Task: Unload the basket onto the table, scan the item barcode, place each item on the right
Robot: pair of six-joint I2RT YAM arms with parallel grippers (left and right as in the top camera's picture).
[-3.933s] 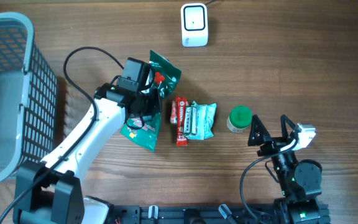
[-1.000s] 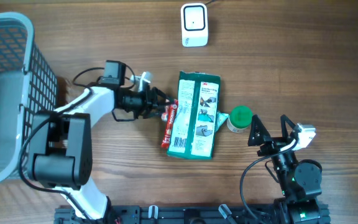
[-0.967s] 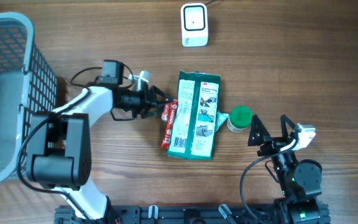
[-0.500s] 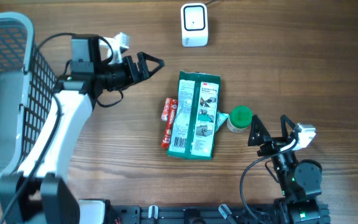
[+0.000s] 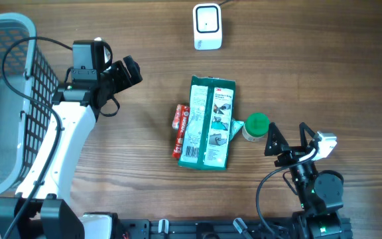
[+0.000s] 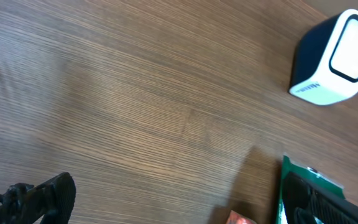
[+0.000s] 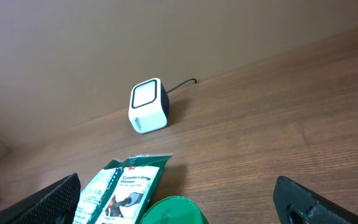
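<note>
Grey plastic mesh basket [image 5: 5, 99]: far to the left of the flat green glove packet [image 5: 209, 123], the item to scan, which lies on top of a light-blue packet. White box-shaped barcode scanner [image 5: 207, 26]: well apart, beyond the packet's top end. Small green-lidded jar [image 5: 255, 125]: against its right edge. Red wrapped snack bar [image 5: 180, 129]: against its left edge. Left gripper [image 5: 128, 70], up-left of the packet, and right gripper [image 5: 288, 137], just past the jar, both stand spread and empty. Risks: fingers slipping off the thin packet; a pinch catching the bar or toppling the jar; the barcode turned away from the scanner.
</note>
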